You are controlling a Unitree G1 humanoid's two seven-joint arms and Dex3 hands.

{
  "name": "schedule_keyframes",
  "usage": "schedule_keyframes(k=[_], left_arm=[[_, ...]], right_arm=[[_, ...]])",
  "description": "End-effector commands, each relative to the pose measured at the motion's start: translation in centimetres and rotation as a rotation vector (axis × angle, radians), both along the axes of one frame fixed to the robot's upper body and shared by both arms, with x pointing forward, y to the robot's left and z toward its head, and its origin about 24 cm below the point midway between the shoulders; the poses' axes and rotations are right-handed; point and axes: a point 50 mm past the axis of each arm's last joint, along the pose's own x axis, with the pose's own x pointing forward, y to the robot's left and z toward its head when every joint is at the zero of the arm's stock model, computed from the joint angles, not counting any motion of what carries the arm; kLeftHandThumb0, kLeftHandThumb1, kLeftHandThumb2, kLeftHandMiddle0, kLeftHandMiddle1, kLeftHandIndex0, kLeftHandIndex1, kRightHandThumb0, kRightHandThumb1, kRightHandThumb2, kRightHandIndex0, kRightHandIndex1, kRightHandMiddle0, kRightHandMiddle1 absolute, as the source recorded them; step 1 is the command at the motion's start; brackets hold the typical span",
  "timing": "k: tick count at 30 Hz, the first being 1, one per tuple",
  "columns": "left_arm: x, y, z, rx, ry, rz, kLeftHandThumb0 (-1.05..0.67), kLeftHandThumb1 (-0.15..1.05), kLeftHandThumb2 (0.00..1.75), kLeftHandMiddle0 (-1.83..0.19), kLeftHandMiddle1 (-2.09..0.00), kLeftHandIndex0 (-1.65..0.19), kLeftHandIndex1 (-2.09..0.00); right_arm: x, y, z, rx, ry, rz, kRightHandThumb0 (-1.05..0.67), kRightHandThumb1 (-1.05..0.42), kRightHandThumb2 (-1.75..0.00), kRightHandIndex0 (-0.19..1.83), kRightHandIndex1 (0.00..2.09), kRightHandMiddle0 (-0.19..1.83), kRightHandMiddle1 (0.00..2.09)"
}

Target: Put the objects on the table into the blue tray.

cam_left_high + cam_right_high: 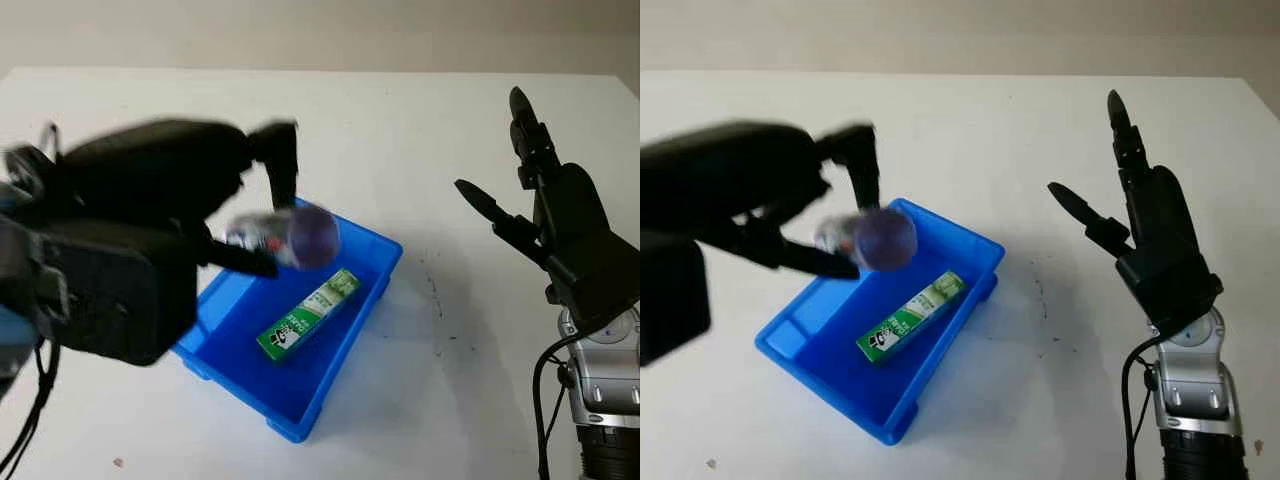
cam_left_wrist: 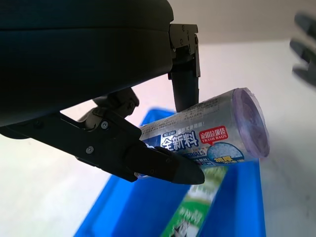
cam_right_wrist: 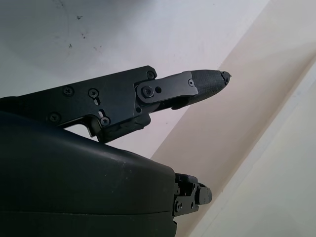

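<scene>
Left hand (image 1: 262, 215) reaches in from the frame's left, fingers (image 2: 183, 81) clamped on a roll; right hand (image 1: 1137, 220) open at the right edge, raised upright.

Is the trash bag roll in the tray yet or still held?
Held, not in. The left hand grips the trash bag roll above the blue tray, where a green box lies. The right hand is open, raised aside.

Black hands (image 1: 1160, 250), silver wrist (image 1: 1188, 385), blk cable (image 1: 1132, 400).
</scene>
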Motion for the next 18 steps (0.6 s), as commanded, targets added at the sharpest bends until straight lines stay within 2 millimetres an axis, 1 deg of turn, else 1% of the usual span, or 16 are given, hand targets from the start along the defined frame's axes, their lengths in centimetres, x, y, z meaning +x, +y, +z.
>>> schedule_keyframes(k=[1, 3, 4, 5, 6, 7, 8, 9, 10, 11, 12, 14, 16, 18], left_arm=[[0.1, -0.3, -0.9, 0.043, 0.025, -0.002, -0.40, 1.05, 0.37, -1.23, -2.09, -0.58, -2.09], [0.3, -0.4, -1.5, 0.042, 0.053, -0.005, -0.40, 1.05, 0.35, -1.23, -2.09, -0.55, -2.09], [0.4, -0.5, -1.7, 0.038, 0.060, -0.008, -0.39, 1.05, 0.34, -1.17, -2.09, -0.47, -2.09], [0.5, -0.6, -1.8, 0.040, 0.067, -0.009, -0.39, 1.05, 0.33, -1.05, -2.09, -0.36, -2.09], [0.6, -0.6, -1.9, 0.043, 0.074, -0.008, -0.41, 1.05, 0.33, -0.70, -2.08, -0.13, -1.94], [0.6, -0.6, -2.0, 0.048, 0.076, -0.006, -0.43, 1.05, 0.34, -0.48, -2.05, -0.06, -1.75], [0.7, -0.6, -2.1, 0.051, 0.074, -0.005, -0.45, 1.05, 0.36, -0.34, -1.82, 0.00, -1.51], [0.8, -0.6, -2.1, 0.056, 0.070, -0.003, -0.47, 1.05, 0.38, -0.27, -1.49, 0.06, -1.27], [0.8, -0.7, -2.1, 0.065, 0.053, -0.003, -0.49, 1.05, 0.40, -0.20, -1.05, 0.09, -0.94], [0.9, -0.7, -2.1, 0.069, 0.035, -0.007, -0.50, 1.05, 0.41, -0.16, -0.80, 0.11, -0.73], [1.0, -0.7, -2.1, 0.069, 0.019, -0.009, -0.50, 1.05, 0.42, -0.08, -0.49, 0.14, -0.51], [1.3, -0.5, -2.0, 0.071, -0.002, 0.000, -0.49, 1.05, 0.42, 0.01, -0.24, 0.17, -0.32], [1.7, -0.2, -1.6, 0.068, -0.010, 0.020, -0.50, 1.05, 0.41, 0.09, -0.12, 0.18, -0.23], [2.2, 0.2, -1.1, 0.039, -0.009, 0.028, -0.52, 1.05, 0.38, 0.15, -0.06, 0.18, -0.17]], right_arm=[[-0.1, 0.0, 0.3, 0.001, -0.015, 0.000, -0.65, -1.05, -0.16, -0.01, 0.05, -0.01, 0.05], [-0.1, -0.1, 0.3, 0.000, -0.016, -0.002, -0.67, -1.05, -0.16, 0.00, 0.06, 0.00, 0.06], [-0.2, -0.1, 0.3, -0.001, -0.016, -0.003, -0.67, -1.05, -0.16, 0.00, 0.06, 0.00, 0.06], [-0.2, -0.1, 0.3, -0.004, -0.016, -0.004, -0.68, -1.05, -0.16, 0.00, 0.06, 0.00, 0.06], [-0.2, -0.1, 0.3, -0.006, -0.018, -0.005, -0.69, -1.05, -0.16, 0.00, 0.06, 0.00, 0.06], [-0.2, -0.1, 0.3, -0.007, -0.020, -0.005, -0.69, -1.05, -0.16, 0.01, 0.06, 0.00, 0.06], [-0.2, -0.1, 0.3, -0.006, -0.019, -0.005, -0.69, -1.05, -0.16, 0.01, 0.06, 0.00, 0.06], [-0.2, -0.1, 0.3, -0.004, -0.019, -0.004, -0.69, -1.05, -0.16, 0.01, 0.06, 0.00, 0.06], [-0.2, -0.1, 0.4, -0.005, -0.020, -0.003, -0.69, -1.05, -0.16, 0.00, 0.06, 0.00, 0.06], [-0.2, -0.1, 0.4, -0.006, -0.021, -0.003, -0.68, -1.05, -0.16, 0.00, 0.06, 0.00, 0.06], [-0.2, -0.1, 0.3, -0.005, -0.020, -0.003, -0.68, -1.05, -0.16, 0.00, 0.05, -0.01, 0.05], [-0.2, -0.1, 0.3, -0.004, -0.017, -0.003, -0.68, -1.05, -0.16, 0.00, 0.05, -0.01, 0.05], [-0.2, -0.1, 0.3, -0.001, -0.017, -0.003, -0.67, -1.05, -0.16, 0.00, 0.05, -0.01, 0.05], [-0.2, -0.1, 0.3, -0.004, -0.018, -0.006, -0.68, -1.05, -0.16, 0.00, 0.05, 0.00, 0.05]])
